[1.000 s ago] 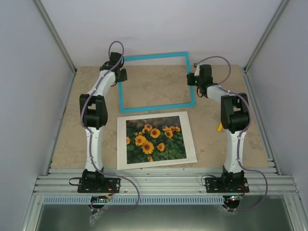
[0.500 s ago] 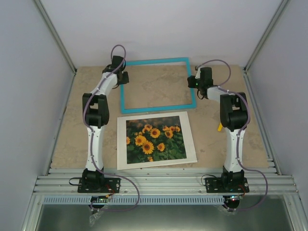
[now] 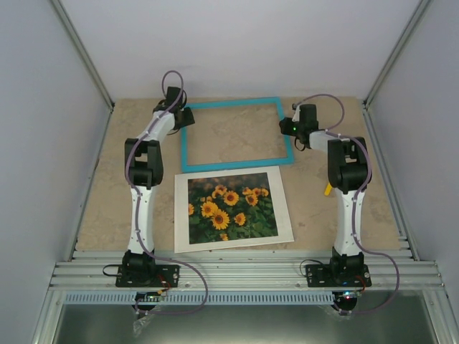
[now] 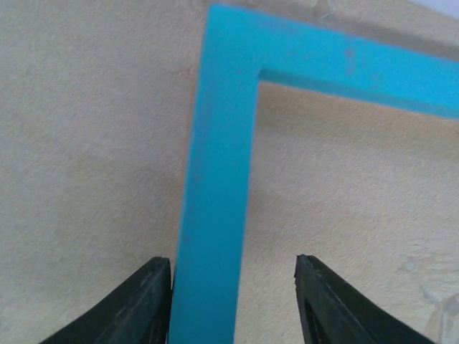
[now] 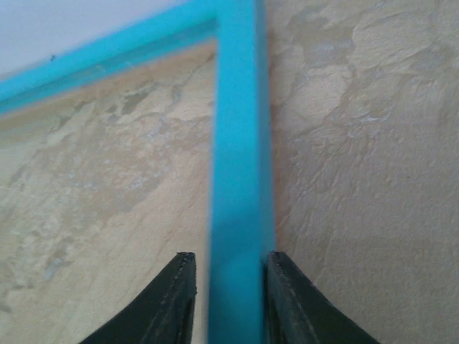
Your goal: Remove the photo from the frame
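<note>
The turquoise frame (image 3: 234,102) lies empty on the table at the back centre. The sunflower photo (image 3: 231,206) lies flat in front of it on a white mat sheet (image 3: 284,215), apart from the frame. My left gripper (image 3: 184,118) straddles the frame's left bar (image 4: 215,179). It is open (image 4: 234,301): the bar touches the left finger and a wide gap shows on the right. My right gripper (image 3: 286,127) straddles the right bar (image 5: 240,143). Its jaws (image 5: 229,287) stand close round the bar, which touches the right finger, with a thin gap on the left.
The beige stone-patterned table (image 3: 358,215) is boxed in by grey walls on both sides and at the back. A small yellow thing (image 3: 328,189) shows beside the right arm. Aluminium rails (image 3: 237,269) run along the near edge.
The frame has come down and towards the near side, its far bar lower in view. Both grippers have moved with it at its side bars. The photo has not moved.
</note>
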`<state>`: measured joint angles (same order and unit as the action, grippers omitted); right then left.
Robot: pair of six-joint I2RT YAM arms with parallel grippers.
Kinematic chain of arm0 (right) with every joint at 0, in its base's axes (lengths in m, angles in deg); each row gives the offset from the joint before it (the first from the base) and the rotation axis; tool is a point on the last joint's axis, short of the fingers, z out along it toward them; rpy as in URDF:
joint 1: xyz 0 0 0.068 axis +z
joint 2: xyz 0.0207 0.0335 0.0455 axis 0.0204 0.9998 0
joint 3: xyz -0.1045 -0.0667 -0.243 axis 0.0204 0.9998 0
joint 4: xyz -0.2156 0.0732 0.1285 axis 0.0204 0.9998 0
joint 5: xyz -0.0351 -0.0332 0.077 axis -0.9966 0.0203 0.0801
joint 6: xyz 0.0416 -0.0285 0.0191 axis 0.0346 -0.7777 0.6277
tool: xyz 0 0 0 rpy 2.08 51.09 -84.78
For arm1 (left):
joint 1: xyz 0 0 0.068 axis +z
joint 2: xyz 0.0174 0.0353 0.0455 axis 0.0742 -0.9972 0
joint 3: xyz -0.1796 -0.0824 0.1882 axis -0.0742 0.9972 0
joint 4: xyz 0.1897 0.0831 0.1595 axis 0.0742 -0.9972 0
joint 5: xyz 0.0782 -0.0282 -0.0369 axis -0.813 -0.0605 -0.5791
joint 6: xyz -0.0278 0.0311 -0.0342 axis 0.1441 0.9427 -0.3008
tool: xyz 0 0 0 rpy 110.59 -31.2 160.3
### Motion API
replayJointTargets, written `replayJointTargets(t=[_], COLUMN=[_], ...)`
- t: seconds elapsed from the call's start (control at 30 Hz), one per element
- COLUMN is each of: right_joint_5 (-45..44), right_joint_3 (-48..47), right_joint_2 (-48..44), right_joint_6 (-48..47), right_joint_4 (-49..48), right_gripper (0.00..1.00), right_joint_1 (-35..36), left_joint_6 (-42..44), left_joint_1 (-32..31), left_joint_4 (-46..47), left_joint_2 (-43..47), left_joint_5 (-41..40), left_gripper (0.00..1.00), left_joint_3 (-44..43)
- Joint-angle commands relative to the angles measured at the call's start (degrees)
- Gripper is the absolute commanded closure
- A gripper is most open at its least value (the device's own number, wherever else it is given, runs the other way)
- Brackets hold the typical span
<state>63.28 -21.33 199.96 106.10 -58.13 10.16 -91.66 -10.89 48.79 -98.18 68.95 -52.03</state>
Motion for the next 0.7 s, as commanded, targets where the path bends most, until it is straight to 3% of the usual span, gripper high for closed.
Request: replayJointTargets(t=[0.0,0.1,0.27,0.67], right_joint_5=[4.1,3.6,2.7,5.8], right_joint_3=[-0.2,0.4,2.5,22.7], right_joint_2=[-0.3,-1.9,-7.1,-25.6], right_joint_6=[1.6,1.0,0.1,3.7], right_joint_4=[-1.3,-0.6,1.8,6.2], right_gripper=[0.67,0.63,0.56,0.48], right_joint_1=[-0.8,-1.1,-1.2,0.1], left_joint_6=[-1.7,-2.0,-3.4,-12.8], left_joint_1=[0.3,0.3,0.3,-1.8], left_joint_4=[2.2,2.1,1.6,9.9], left_joint_2=[-0.2,1.1,5.9,32.5], left_joint_5=[2.6,2.7,3.2,3.5], left_gripper=[0.46,0.37,0.32,0.20], left_joint_3=[-1.2,-0.9,2.6,38.9])
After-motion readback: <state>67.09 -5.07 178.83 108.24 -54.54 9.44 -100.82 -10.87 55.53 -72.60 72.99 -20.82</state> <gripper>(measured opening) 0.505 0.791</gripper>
